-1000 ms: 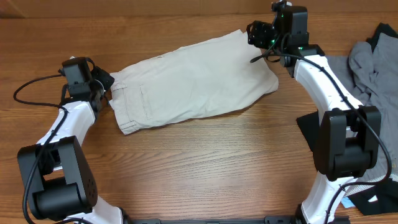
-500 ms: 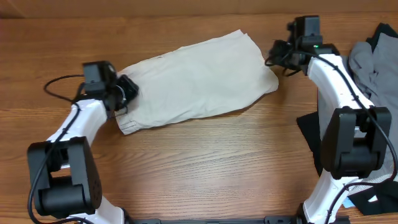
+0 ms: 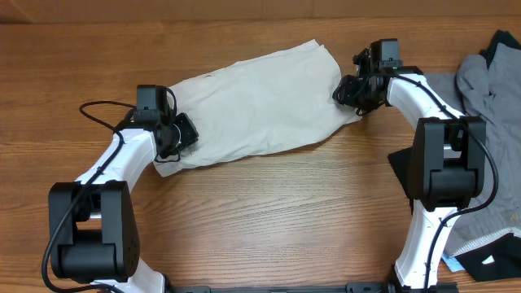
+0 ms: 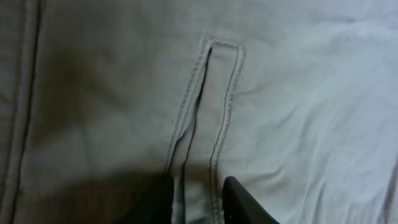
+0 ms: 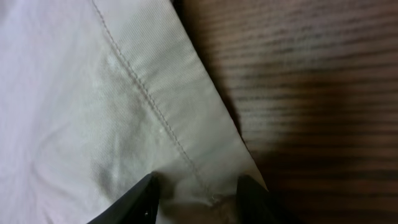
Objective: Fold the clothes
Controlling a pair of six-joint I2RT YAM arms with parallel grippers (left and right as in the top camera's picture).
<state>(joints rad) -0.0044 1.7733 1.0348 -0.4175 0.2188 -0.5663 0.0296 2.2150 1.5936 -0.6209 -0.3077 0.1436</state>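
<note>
**A:** Left gripper (image 4: pixel 198 199)?
**B:** Jaws a little apart, astride the pocket seam (image 4: pixel 214 106) of the shorts (image 3: pixel 252 106). I cannot tell if they pinch it.
**A:** Right gripper (image 5: pixel 198 193)?
**B:** Tips part-spread at the hem corner (image 5: pixel 239 165) (cloth slightly puckered between them), grip unclear.
**A:** The shorts?
**B:** Flat on the table (image 3: pixel 269 220), between both arms. A grey garment (image 3: pixel 488 81) lies beyond the right arm.

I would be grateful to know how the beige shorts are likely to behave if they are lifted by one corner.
Probably floppy: the shorts lie flat with soft wrinkles, so they would likely drape and sag. They seem light, being thin woven cloth. The stitched hem and pocket welt look thicker, so may hold shape slightly better.
</note>
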